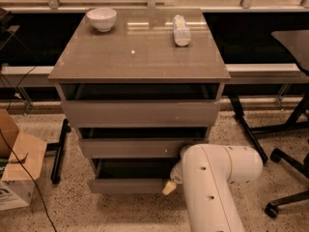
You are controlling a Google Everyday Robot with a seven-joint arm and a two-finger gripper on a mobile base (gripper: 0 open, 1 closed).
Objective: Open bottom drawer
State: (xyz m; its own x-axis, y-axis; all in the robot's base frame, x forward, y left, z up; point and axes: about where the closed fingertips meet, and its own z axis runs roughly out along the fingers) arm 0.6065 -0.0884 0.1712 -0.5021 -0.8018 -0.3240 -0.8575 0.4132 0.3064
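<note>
Speckled floor, with the grey-brown desk (140,52) standing on it. The drawer (125,185) is the lowest front, under two wider ones. My claw (169,187) sits at its right end; I can't tell whether it is clenched or released.

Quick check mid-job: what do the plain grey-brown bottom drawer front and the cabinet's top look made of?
The grey-brown handleless bottom drawer front looks like matte laminate or painted board: flat, even, no glare; metal is possible. The cabinet top is the same colour but glossy, with clear reflections, so polished laminate or a glass overlay. The cream-tipped gripper sits at the drawer front's right end.
</note>
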